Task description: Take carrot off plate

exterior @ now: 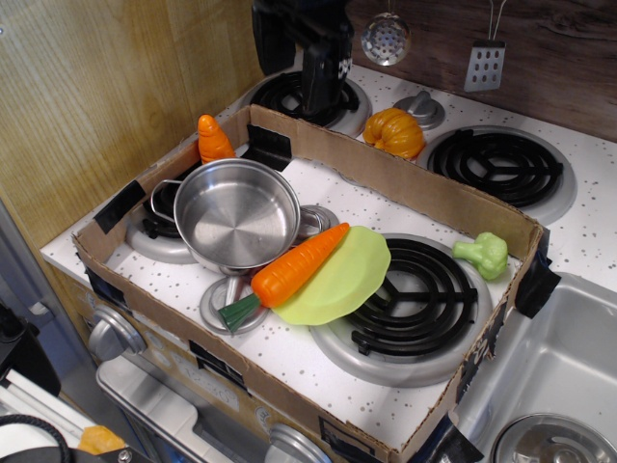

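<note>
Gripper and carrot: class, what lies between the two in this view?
In this one view, the cardboard wall and steel pot lie between the gripper and the carrot.

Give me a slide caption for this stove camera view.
Toy carrot lies across the lime plate's left edge beside the steel pot; gripper waits behind.

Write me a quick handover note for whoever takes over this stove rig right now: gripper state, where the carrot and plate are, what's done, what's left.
Gripper: the black gripper hangs at the back over the rear left burner, far from the work; it is open, and it holds nothing visible.
Carrot: the long glossy orange plastic carrot lies diagonally on the left edge of the plate, its green stem end overhanging toward the small silver lid.
Plate: the flat lime-green round plastic plate sits partly over the front right burner, beside the steel pot.
Done: nothing yet.
Left: reach, grasp the carrot, set it off the plate.
</note>
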`<state>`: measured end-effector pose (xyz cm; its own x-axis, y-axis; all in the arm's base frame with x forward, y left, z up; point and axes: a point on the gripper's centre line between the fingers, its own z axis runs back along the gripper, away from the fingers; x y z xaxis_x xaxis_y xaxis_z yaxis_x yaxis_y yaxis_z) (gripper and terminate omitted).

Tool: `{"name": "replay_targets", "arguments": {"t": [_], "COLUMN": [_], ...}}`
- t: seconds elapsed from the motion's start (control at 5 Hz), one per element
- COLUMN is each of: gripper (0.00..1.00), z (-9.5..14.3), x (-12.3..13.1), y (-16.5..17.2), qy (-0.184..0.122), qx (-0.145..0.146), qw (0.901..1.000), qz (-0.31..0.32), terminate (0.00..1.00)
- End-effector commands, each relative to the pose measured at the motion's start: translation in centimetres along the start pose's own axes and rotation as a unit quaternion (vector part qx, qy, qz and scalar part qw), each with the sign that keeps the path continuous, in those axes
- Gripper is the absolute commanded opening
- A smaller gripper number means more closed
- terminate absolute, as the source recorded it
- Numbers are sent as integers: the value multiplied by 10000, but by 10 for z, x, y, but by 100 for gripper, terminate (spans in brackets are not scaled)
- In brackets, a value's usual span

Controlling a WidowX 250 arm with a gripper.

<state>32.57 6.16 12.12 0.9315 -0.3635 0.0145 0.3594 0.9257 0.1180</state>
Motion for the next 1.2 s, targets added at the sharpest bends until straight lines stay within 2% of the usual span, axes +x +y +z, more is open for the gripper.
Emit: {"name": "replay_targets", "arguments": {"t": [0.0,0.2,0.4,0.6,0.8,1.0], "gripper": [100,100,100,100,100,100], "z": [6,3,-15,-26,-47,-65], "x": [-21,-42,-70,-84,-97,-107], "y": [6,-5,-22,-32,-45,-57], "qy": [-104,-182,-314,-315,-449,-592], "qx": [16,-19,-244,-352,-416,-346], "qw": [9979,9948,9891,9861,9836,9810], "qz": [644,1000,1420,1591,1699,1813], "terminate": [0,0,0,0,0,0]}}
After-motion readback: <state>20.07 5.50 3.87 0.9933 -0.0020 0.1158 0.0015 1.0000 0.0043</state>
